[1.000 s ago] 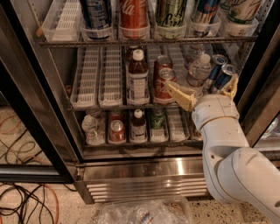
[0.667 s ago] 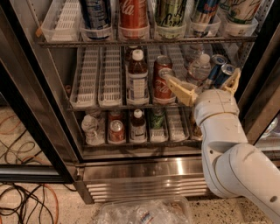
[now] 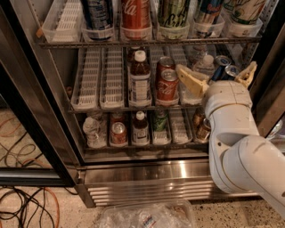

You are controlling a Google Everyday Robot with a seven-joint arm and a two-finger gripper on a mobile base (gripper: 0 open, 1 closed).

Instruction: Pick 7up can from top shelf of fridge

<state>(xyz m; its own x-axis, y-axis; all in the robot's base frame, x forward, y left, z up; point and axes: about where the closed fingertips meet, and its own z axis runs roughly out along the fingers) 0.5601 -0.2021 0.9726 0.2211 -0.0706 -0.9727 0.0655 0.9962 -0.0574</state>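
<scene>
The fridge (image 3: pixel 147 178) stands open in front of me. Its top shelf (image 3: pixel 147 42) is a wire rack with plastic lane trays. The 7up can (image 3: pixel 247 10), pale with green lettering, stands at the shelf's far right, its top cut off by the picture edge. To its left stand a blue can (image 3: pixel 207 10), a green-and-yellow can (image 3: pixel 173 12), a red Coca-Cola can (image 3: pixel 136 13) and a dark blue can (image 3: pixel 98 13). My gripper (image 3: pixel 218 76) is open and empty, its tan fingers (image 3: pixel 189 81) spread in front of the middle rack, below and left of the 7up can.
The middle rack holds a brown bottle (image 3: pixel 140 80), two Coke cans (image 3: pixel 167 84), a water bottle (image 3: pixel 205 67) and blue cans (image 3: pixel 222 67). The lower rack holds several cans and bottles. The dark door frame (image 3: pixel 31 111) is on the left, cables (image 3: pixel 26 205) on the floor, a plastic bag (image 3: pixel 147 216) below.
My gripper has risen a little and shifted right, closer to the top shelf. It stays open. Nothing on the shelves has moved.
</scene>
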